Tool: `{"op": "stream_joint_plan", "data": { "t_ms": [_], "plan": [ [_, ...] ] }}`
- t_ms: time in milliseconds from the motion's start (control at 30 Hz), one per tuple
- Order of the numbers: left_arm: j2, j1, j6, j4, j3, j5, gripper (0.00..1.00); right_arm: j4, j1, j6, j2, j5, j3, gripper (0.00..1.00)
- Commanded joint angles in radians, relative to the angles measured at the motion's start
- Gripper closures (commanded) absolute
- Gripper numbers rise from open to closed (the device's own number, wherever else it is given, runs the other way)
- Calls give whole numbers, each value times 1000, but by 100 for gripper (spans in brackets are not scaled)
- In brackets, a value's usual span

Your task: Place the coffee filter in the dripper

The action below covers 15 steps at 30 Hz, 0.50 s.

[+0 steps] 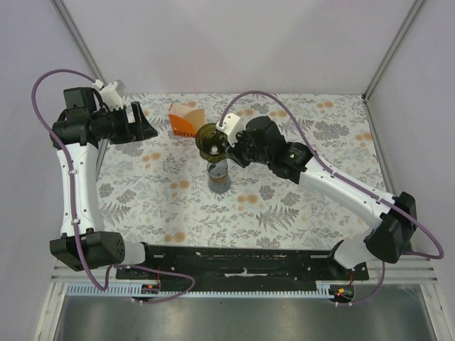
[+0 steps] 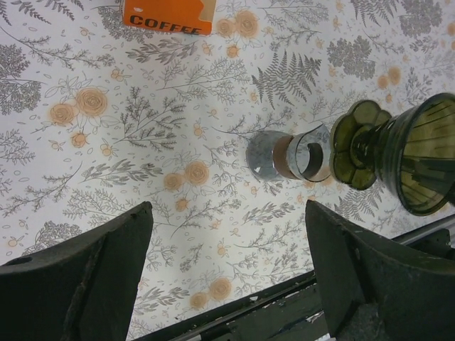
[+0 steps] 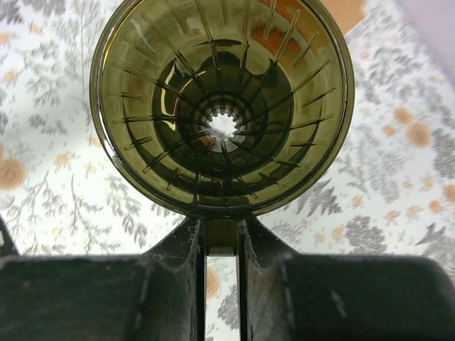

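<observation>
We see the dripper [image 3: 142,106] as a dark, smoky olive-green, translucent, with thin dark ribs running to a pale centre. The tablecloth [image 2: 213,92] is off-white, printed with grey ferns and leaves and small orange roses. At the upper left of the left wrist view, the carton [image 2: 167,18] is orange with dark lettering. The left gripper [image 2: 227,213] and right gripper [image 3: 222,234] are matte black. In the top view we see white arm links [image 1: 75,185] and purple cables [image 1: 33,92].

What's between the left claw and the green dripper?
The orange and white carton lies between the left gripper and the dripper, as the top view shows.
</observation>
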<state>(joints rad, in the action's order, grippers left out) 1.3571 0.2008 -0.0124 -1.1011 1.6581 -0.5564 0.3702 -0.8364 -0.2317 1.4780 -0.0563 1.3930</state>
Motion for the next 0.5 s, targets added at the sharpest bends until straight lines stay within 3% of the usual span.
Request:
{"op": "stream_joint_plan", "data": {
  "t_ms": [0,467],
  "plan": [
    [-4,5,-24,41,-8,15,7,-10,0,20,1,-99,-38,100],
    [-32,3,-37,49,-31,33,6,56,34,38,84,-83,-22,100]
  ]
}}
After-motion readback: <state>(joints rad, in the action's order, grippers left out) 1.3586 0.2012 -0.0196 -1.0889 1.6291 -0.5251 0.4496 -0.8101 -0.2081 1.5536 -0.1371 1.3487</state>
